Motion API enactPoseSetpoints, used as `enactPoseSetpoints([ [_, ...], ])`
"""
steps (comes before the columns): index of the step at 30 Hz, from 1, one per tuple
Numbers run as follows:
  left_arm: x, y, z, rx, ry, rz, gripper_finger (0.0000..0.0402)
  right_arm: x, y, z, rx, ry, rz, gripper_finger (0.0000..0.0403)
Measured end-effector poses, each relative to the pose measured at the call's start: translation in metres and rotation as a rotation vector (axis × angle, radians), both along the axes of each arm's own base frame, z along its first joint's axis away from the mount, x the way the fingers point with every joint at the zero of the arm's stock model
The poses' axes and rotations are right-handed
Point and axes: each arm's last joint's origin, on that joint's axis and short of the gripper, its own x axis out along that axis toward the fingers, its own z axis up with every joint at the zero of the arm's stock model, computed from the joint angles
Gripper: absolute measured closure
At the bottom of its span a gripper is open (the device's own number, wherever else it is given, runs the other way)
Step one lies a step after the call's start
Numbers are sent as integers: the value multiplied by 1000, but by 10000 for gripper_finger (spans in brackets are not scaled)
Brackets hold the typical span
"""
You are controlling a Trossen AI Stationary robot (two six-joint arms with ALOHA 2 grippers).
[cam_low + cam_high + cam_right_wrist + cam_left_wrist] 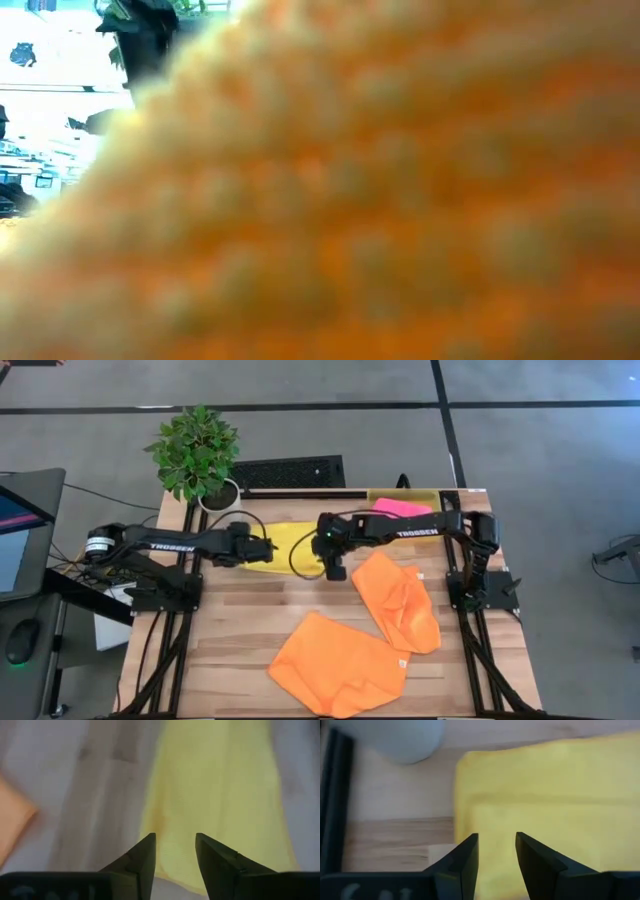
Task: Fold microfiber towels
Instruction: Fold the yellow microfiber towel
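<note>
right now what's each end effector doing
Left end effector: open, empty, over the yellow towel.
Right end effector: open, empty, over the same towel.

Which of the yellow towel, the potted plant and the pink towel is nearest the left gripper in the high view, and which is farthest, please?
From the left gripper:
1. Yellow towel, directly under its tips at the table's back middle.
2. Potted plant, at the table's back left corner.
3. Pink towel, far off at the back right, beyond the right arm.

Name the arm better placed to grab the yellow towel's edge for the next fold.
Left, narrowly. The left gripper is open right over the yellow towel near its edge. The right gripper, also open, hangs over the towel's opposite end, so the call is close.
</note>
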Motion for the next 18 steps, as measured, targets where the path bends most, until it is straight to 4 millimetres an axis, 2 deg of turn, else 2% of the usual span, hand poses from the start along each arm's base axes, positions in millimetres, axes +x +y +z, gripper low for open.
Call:
enactPoseSetpoints([
  [3, 2, -9, 12, 25, -36, -59, 278, 1, 13, -5, -56, -2, 107, 239],
  [6, 1, -17, 21, 58, -86, -72, 278, 2, 20, -10, -98, -22, 134, 239],
  [9, -2, -23, 27, 80, -122, -87, 278, 0, 18, -18, -150, -34, 94, 239],
  [14, -5, -32, 33, 108, -156, -120, 278, 3, 9, -17, -164, -74, 60, 239],
  [16, -5, -35, 34, 124, -150, -145, 278, 9, 7, -28, -149, -73, 58, 239],
  [18, -5, -38, 34, 135, -141, -174, 278, 6, 8, -41, -99, -13, 69, 239],
])
